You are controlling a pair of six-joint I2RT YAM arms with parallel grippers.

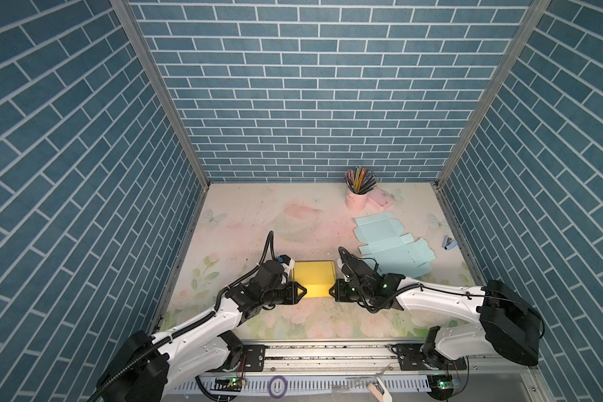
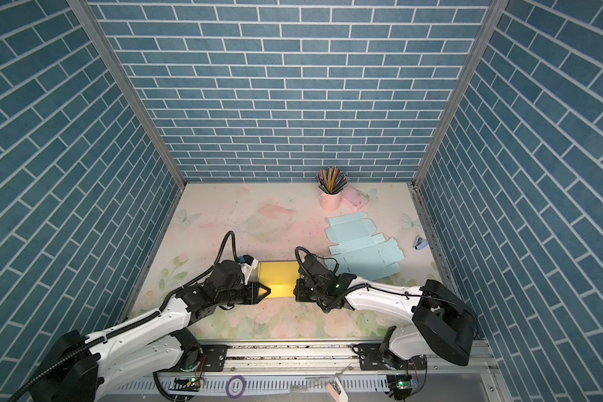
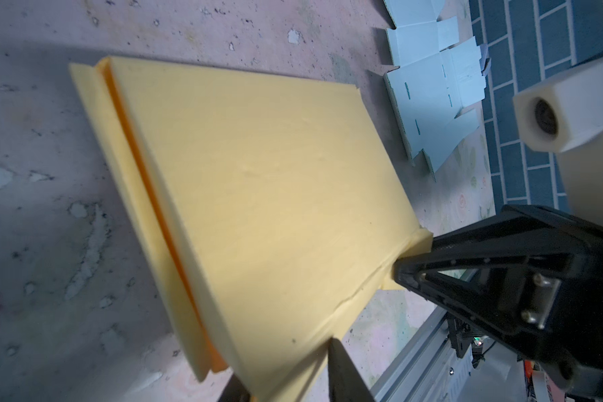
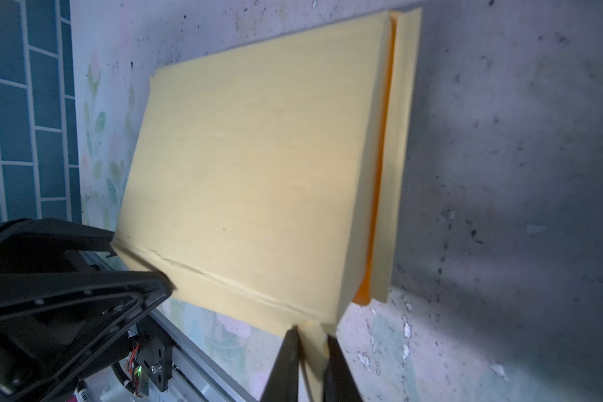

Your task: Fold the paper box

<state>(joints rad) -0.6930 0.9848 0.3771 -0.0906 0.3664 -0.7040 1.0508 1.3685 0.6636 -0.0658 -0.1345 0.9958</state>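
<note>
Right gripper (image 4: 310,336): fingers clamped on a small yellow tab (image 4: 313,348) at the near corner of the box (image 1: 314,278). Left gripper (image 3: 286,362): fingers straddle the other near corner with the edge between them; can't tell if they bite or only bracket it. The box sits on the table (image 1: 244,222) right between the two sets of fingertips and runs away from them. Walls are up and the lid (image 4: 251,156) is down flat. An orange slit (image 4: 380,174) shows along the side wall leading away from the fingers, so my read is the lid isn't fully seated. The creased front flap (image 4: 230,296) at the fingers' end looks untucked. I'd call it nearly done; what's left is tucking the flap and tabs and pressing the sides shut. Beyond the right fingers, well apart, is a flat blue blank (image 1: 390,247), unfolded, then a pencil cup (image 1: 356,202).
</note>
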